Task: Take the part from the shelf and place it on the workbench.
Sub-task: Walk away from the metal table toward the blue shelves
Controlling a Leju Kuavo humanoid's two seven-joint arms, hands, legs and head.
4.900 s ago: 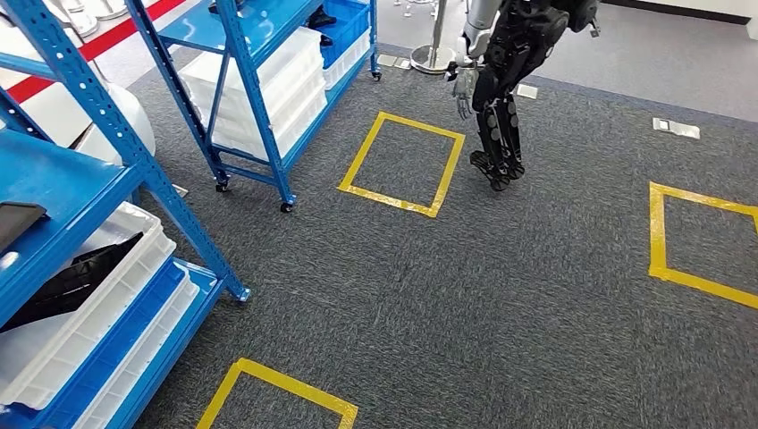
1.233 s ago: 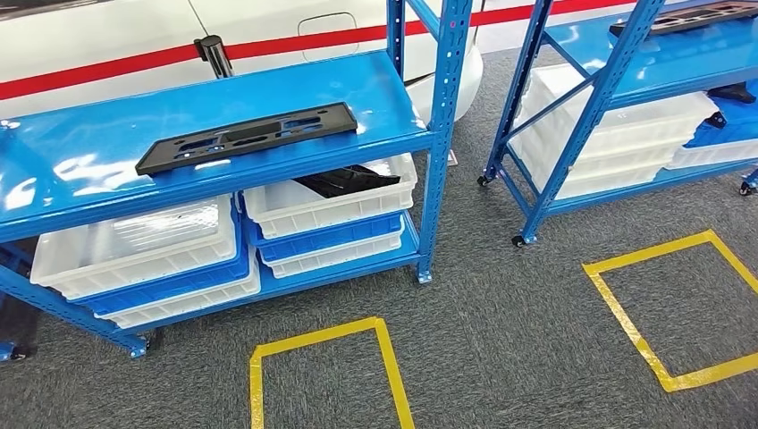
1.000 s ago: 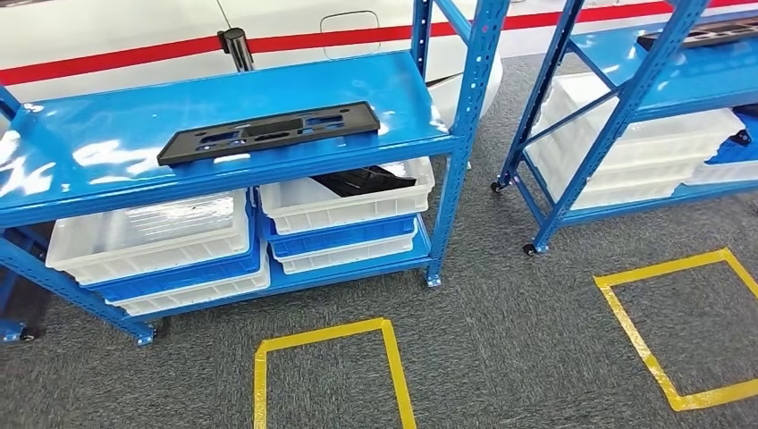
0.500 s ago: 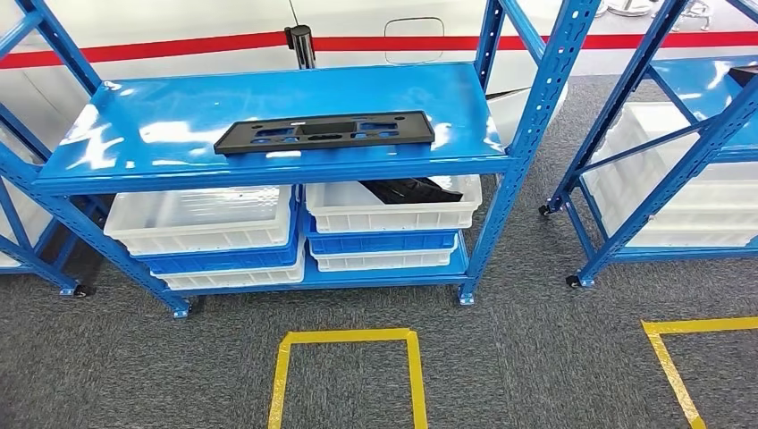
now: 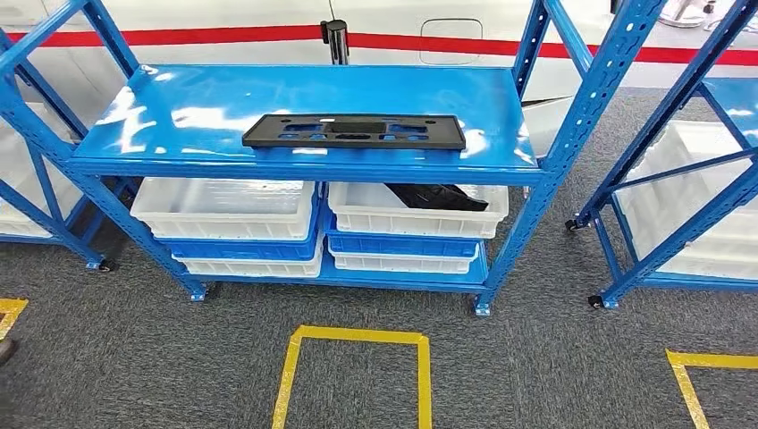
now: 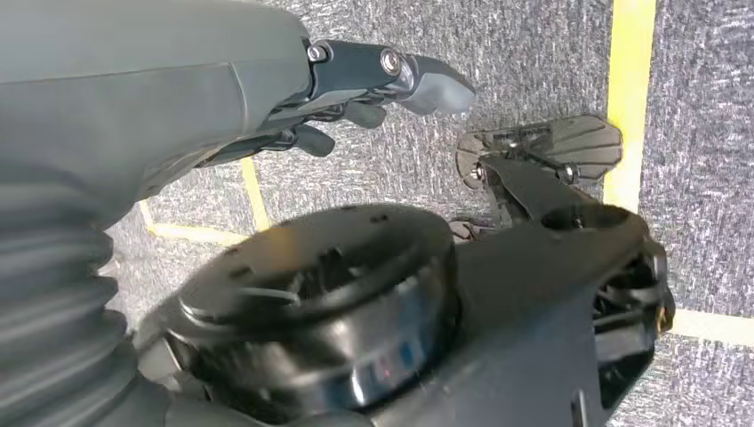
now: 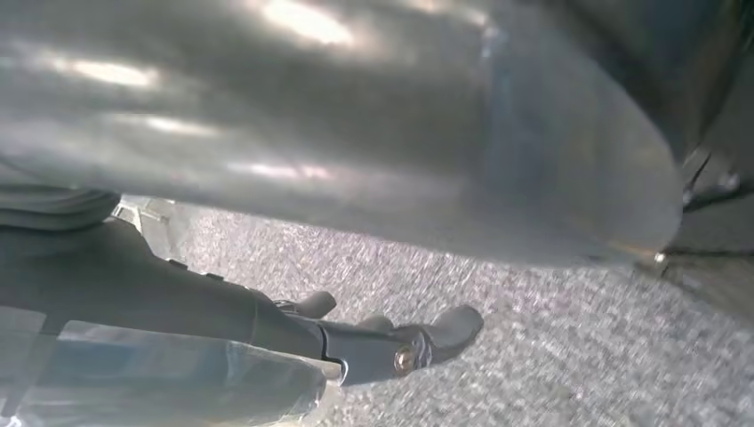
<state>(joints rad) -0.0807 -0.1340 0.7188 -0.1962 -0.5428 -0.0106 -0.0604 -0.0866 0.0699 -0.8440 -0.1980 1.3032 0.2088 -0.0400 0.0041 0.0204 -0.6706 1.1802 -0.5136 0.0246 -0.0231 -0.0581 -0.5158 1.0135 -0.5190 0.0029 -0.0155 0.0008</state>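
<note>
A flat black part [image 5: 354, 130] with several cut-outs lies lengthwise near the front edge of the blue shelf's top board [image 5: 197, 103], straight ahead in the head view. My left hand [image 6: 356, 98] hangs low over the grey carpet, holding nothing, thumb stretched out and fingers loosely apart. My right hand [image 7: 373, 334] also hangs beside my body above the carpet, with nothing in it. Both hands are far from the part.
Under the top board sit white bins [image 5: 223, 206] stacked on blue ones; the right bin holds another black piece [image 5: 438, 197]. A second blue rack [image 5: 679, 134] stands at the right, a third [image 5: 27, 161] at the left. A yellow tape square [image 5: 357, 375] marks the floor before the shelf.
The camera has turned and shifted: the shelf with the black part has come from the left side to the middle and now faces me squarely. The part itself lies where it was.
</note>
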